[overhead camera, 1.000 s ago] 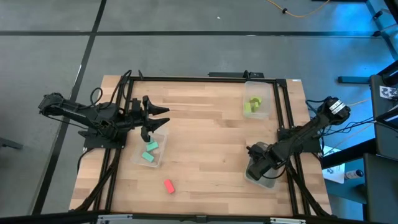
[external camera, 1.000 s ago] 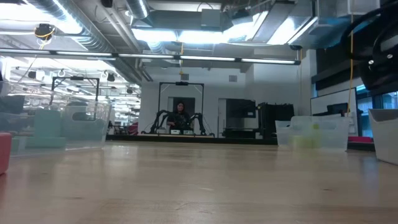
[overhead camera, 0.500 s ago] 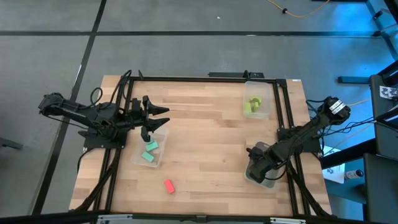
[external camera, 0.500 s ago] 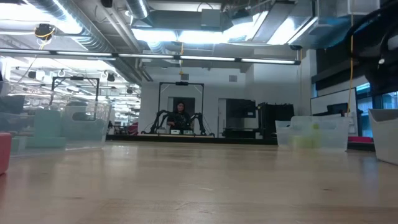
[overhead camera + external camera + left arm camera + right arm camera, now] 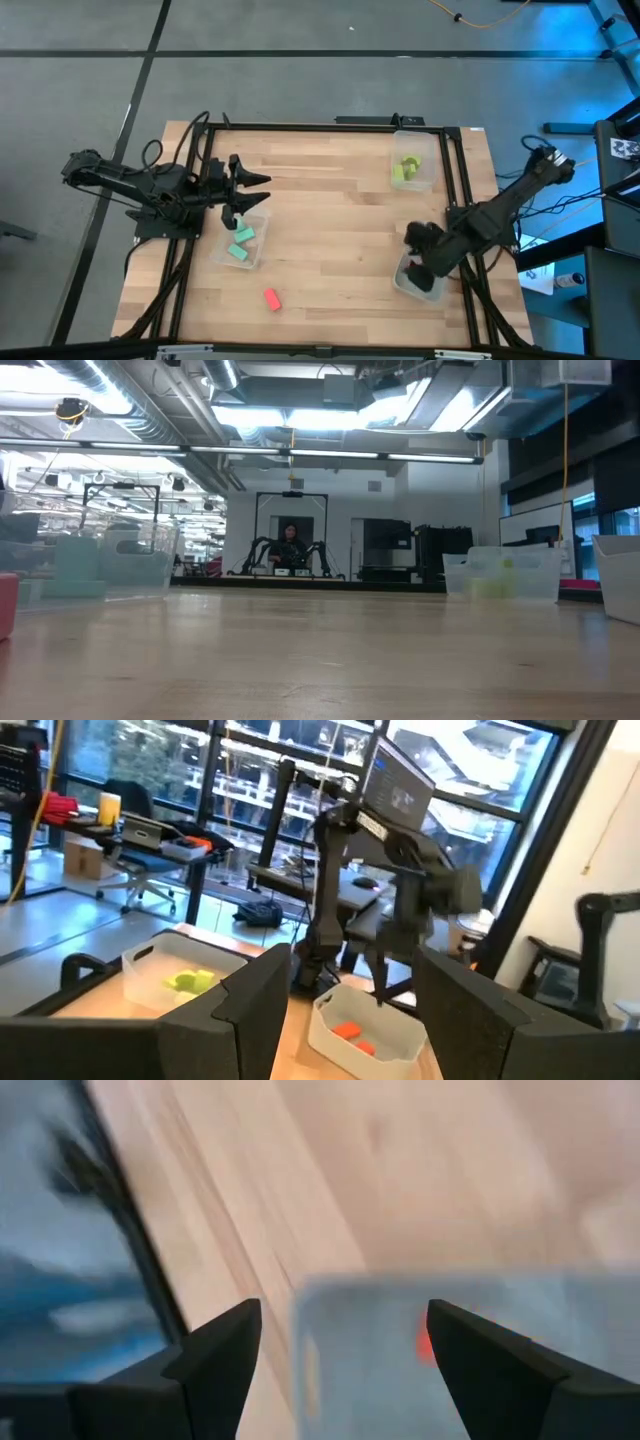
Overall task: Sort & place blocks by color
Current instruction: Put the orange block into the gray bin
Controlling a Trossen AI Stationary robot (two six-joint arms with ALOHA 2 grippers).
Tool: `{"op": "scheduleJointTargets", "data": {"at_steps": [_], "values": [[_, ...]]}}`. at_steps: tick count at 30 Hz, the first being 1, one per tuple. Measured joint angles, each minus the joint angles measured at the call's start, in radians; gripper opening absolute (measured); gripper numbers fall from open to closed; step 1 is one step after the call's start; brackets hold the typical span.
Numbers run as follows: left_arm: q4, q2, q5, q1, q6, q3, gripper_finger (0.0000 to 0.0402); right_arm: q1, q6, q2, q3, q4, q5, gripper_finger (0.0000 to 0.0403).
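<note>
From my station, the right gripper (image 5: 428,270) hangs over the clear tub (image 5: 404,284) at about 4 o'clock on the wooden table (image 5: 330,210), and in the high view the dark arm covers most of that tub, so I cannot count what lies inside from above. The right wrist view is smeared; I see only a red-pink spot (image 5: 424,1342) behind the cloudy plastic wall, between the 2 dark fingers (image 5: 215,1355), which stand wide apart with nothing between them. The left wrist view helps: 2 red-pink blocks (image 5: 352,1035) lie in this tub, though their edges are hard to separate.

The left gripper (image 5: 250,190) waits at about 9 o'clock, fingers spread and empty, just above the near tub (image 5: 258,250). In that tub I see 3 teal-green blocks (image 5: 240,245), small and rectangular; the gripper hides the tub's upper end, so the 3rd one is partly hidden.

1 red-pink block (image 5: 270,298) lies alone on the bare wood at about 7 o'clock, apart from every tub. In the low view it is cut off at the edge.

The tub (image 5: 425,180) at 1 o'clock holds lime blocks (image 5: 405,168), pressed together, so the number is unclear. The table has pale planks with a black metal frame (image 5: 330,124).
</note>
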Motion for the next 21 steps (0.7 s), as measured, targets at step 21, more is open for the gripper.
{"op": "scheduleJointTargets", "data": {"at_steps": [21], "values": [[-0.006, -0.008, 0.015, 0.000, -0.002, 0.000, 0.0202, -0.356, -0.836, 0.052, 0.023, 1.075, 0.239, 0.0289]]}}
